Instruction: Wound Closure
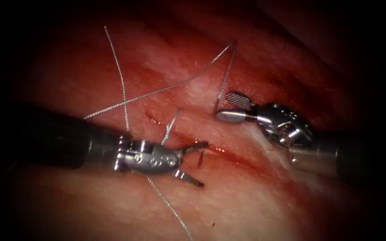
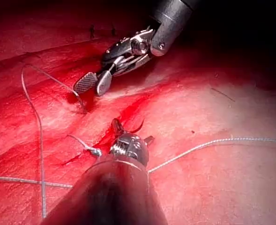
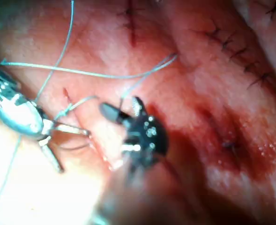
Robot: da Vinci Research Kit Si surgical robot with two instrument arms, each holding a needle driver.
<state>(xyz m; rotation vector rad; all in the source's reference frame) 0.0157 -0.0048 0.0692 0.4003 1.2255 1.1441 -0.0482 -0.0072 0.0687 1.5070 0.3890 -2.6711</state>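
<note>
Left tool [image 1: 196, 163] gapes empty by the cut [image 1: 228, 151]; right tool [image 1: 233, 108], open, grips nothing; I'd keep thread [image 1: 157, 90] untangled.

The endoscope looks down at the cut [image 1: 188, 140] from above and in front, fairly near. The left wrist view looks along its shaft over the cut [image 2: 123, 117], very close. The right wrist view does likewise [image 3: 88, 140]. All three share the cut and both tools.

dark surround, bright central light
</note>
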